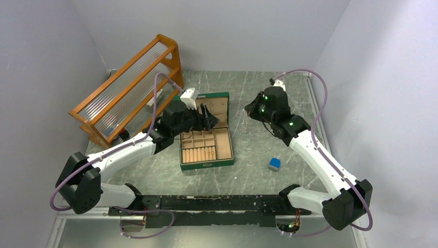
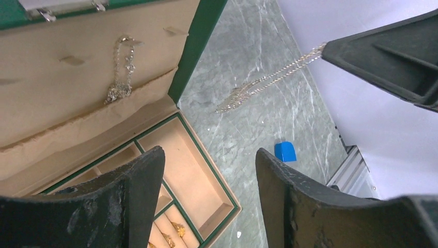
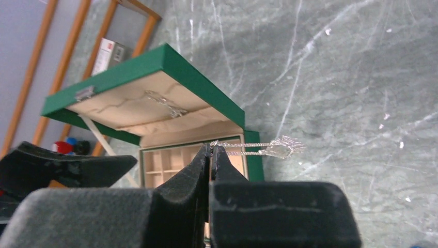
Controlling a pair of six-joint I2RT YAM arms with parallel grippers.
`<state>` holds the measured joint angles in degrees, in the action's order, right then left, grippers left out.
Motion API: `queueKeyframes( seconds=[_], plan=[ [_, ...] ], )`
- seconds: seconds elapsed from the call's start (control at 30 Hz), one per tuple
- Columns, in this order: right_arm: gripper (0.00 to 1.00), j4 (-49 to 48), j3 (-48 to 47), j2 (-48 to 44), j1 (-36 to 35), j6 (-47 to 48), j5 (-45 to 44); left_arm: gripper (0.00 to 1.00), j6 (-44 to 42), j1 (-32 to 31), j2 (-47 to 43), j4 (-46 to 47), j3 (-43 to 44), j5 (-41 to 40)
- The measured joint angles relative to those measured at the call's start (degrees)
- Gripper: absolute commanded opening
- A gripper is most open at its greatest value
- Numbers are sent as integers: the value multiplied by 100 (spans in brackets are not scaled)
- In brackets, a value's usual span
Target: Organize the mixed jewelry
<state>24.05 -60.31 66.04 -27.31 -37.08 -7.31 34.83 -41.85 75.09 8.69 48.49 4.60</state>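
The right jaws are pinching shut on a thin chain (image 3: pixel 243 147), which is stretching out from their tips in the air above the counter (image 3: pixel 335 77), just beside the open green box (image 3: pixel 155 64). The chain is showing as two pale, silvery strands ending in a small fringed pendant (image 3: pixel 283 149). The left jaws are standing open and empty over the box's compartments, where small gold pieces (image 2: pixel 173 231) are lying; another chain (image 2: pixel 121 77) is hanging inside the lid.
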Motion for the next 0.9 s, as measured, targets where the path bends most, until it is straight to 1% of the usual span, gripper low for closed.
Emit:
queueKeyframes(
  seconds=[0.1, 0.33, 0.47, 0.57, 0.7, 0.73, 0.9],
  plan=[
    [0, -26, -153, -24, 2, -140, 4, 69, -46, 0, 24, -35, 85, -140],
    [0, -133, -337, -37, 0, -492, 120, 73, -120, 0, -59, -168, 269, -772],
    [0, -444, -363, 7, -66, -769, 278, 71, -345, 0, -234, -87, 269, -914],
    [0, -680, -367, 103, -214, -970, 337, 67, -566, 0, -264, 175, 264, -898],
    [0, -885, -470, 341, -483, -1189, 389, 50, -929, 0, -238, 765, 234, -614],
    [0, -944, -507, 407, -557, -1237, 396, 47, -1021, 0, -208, 927, 234, -520],
    [0, -1132, -704, 612, -787, -1438, 439, 38, -1368, 0, 2, 1486, 234, -153]
  ],
)
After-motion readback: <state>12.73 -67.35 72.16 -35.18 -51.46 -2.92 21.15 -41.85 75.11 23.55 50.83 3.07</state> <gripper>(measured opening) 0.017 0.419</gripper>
